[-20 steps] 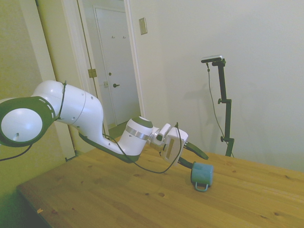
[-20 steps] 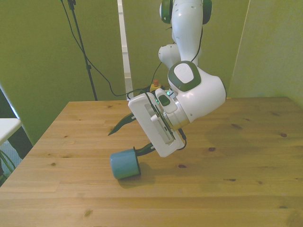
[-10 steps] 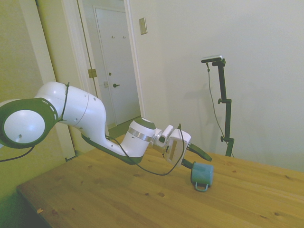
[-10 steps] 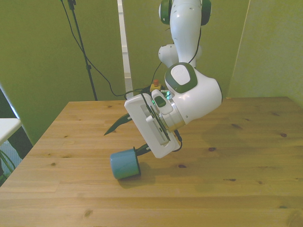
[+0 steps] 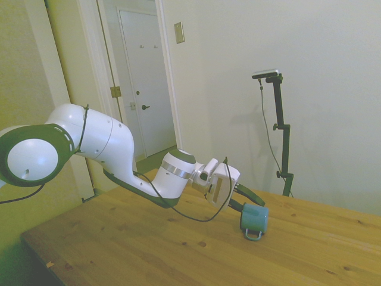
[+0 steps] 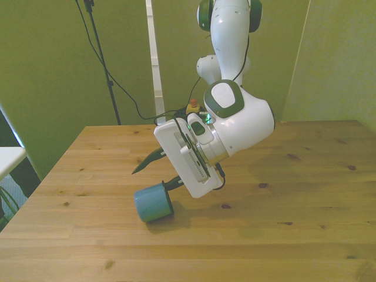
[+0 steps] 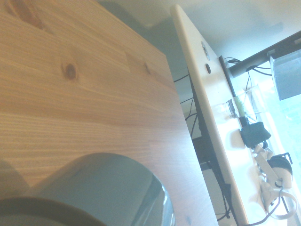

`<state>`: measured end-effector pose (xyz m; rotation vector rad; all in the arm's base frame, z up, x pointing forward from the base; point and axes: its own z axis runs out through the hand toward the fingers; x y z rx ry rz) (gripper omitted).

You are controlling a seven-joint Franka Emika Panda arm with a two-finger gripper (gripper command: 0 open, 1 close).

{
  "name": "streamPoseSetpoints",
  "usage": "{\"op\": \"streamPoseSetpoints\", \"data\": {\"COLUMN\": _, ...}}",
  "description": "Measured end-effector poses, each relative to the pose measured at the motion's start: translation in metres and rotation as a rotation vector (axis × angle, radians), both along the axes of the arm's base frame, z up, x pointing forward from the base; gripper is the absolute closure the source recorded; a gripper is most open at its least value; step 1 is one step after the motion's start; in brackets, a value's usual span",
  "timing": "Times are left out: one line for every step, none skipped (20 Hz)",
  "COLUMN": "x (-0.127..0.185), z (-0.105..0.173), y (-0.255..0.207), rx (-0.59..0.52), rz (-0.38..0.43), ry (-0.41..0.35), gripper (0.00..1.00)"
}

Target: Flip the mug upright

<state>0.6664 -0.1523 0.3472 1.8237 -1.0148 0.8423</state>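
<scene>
The teal mug (image 6: 153,203) lies on its side on the wooden table (image 6: 282,194), closed base toward the left of the front view, thin handle (image 5: 253,236) pointing at the side camera. My gripper (image 6: 152,179) is open and tilted down at the mug's far end. One dark finger (image 6: 173,183) reaches the mug's rim. The other finger (image 6: 145,164) hangs free, just above and behind the mug. In the side view the gripper (image 5: 251,205) straddles the top of the mug (image 5: 255,219). The wrist view shows the mug (image 7: 99,188) close up and blurred.
A black cable (image 5: 196,217) loops under my wrist just above the tabletop (image 5: 149,244). The table's near-left edge (image 6: 35,194) is close to the mug, with a white surface (image 6: 9,157) beyond it. A doorway (image 5: 146,77) stands behind the arm.
My hand has barely moved, the fingers still at the mug's far end. The mug has barely moved.
</scene>
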Motion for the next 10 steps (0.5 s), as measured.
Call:
{"op": "streamPoseSetpoints", "data": {"x": -0.0001, "z": -0.0001, "y": -0.0003, "rx": 0.000, "rz": -0.001, "ry": 0.000, "gripper": 1.00}}
{"op": "streamPoseSetpoints", "data": {"x": -0.0002, "z": -0.0002, "y": -0.0008, "rx": 0.000, "rz": -0.001, "ry": 0.000, "gripper": 1.00}}
{"op": "streamPoseSetpoints", "data": {"x": -0.0004, "z": -0.0003, "y": -0.0016, "rx": 0.000, "rz": -0.002, "ry": 0.000, "gripper": 1.00}}
{"op": "streamPoseSetpoints", "data": {"x": -0.0006, "z": -0.0006, "y": -0.0024, "rx": 0.000, "rz": -0.004, "ry": 0.001, "gripper": 1.00}}
{"op": "streamPoseSetpoints", "data": {"x": -0.0009, "z": -0.0011, "y": -0.0037, "rx": 0.000, "rz": -0.006, "ry": 0.002, "gripper": 1.00}}
{"op": "streamPoseSetpoints", "data": {"x": -0.0014, "z": -0.0017, "y": -0.0049, "rx": 0.000, "rz": -0.008, "ry": 0.003, "gripper": 1.00}}
{"op": "streamPoseSetpoints", "data": {"x": -0.0018, "z": -0.0023, "y": -0.0062, "rx": 0.000, "rz": -0.009, "ry": 0.004, "gripper": 1.00}}
{"op": "streamPoseSetpoints", "data": {"x": -0.0022, "z": -0.0029, "y": -0.0075, "rx": 0.001, "rz": -0.011, "ry": 0.005, "gripper": 1.00}}
{"op": "streamPoseSetpoints", "data": {"x": -0.0025, "z": -0.0033, "y": -0.0082, "rx": 0.001, "rz": -0.012, "ry": 0.006, "gripper": 1.00}}
{"op": "streamPoseSetpoints", "data": {"x": -0.0026, "z": -0.0035, "y": -0.0087, "rx": 0.001, "rz": -0.013, "ry": 0.006, "gripper": 1.00}}
